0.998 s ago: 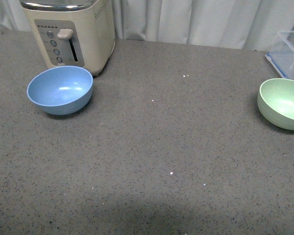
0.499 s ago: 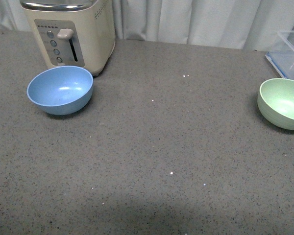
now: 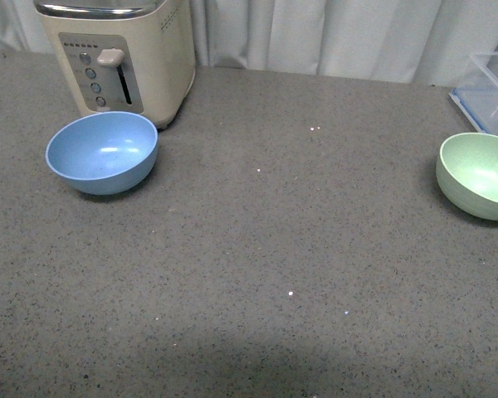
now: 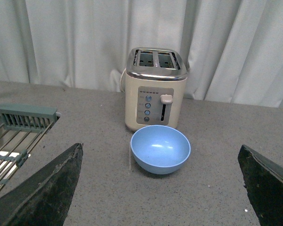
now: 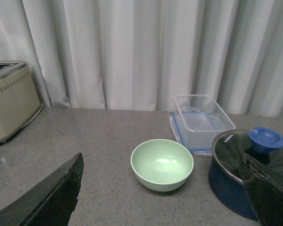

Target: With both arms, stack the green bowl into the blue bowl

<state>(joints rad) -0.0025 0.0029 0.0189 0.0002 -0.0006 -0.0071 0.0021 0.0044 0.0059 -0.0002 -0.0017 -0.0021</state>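
Logging state: neither arm shows in the front view. Both wrist views show dark fingers wide apart at the frame corners, so the left pincer (image 4: 160, 146) and the right pincer (image 5: 161, 160) are released and hold nothing.

Round pale mint-green matte bowl (image 3: 480, 175) sits upright at the far right of the grey speckled table (image 3: 274, 249), partly cut by the frame edge. In the right wrist view it lies centred ahead of the right pincer, near a clear plastic lidded box (image 5: 203, 117) and just beside a dark blue pot with a glass lid (image 5: 240, 169). Round light sky-blue matte bowl (image 3: 102, 152) sits upright at the left, close in front of a cream two-slot toaster (image 3: 120, 54), centred ahead of the left pincer. The bowls are well apart. Stacking not begun.

Risks (judgement only):
- A right finger may clip the pot on the way in, since the pot crowds that side of the green bowl.
- The smooth matte rim gives little purchase; a shallow pinch could let the green bowl tilt or slip during the long carry.
- If the blue bowl is unsteadied, contact could shove it against the toaster or skid it.
- A release off-centre or tilted would leave the green bowl perched on the rim instead of nested.
- With both arms meeting over one spot, the pincers could collide.
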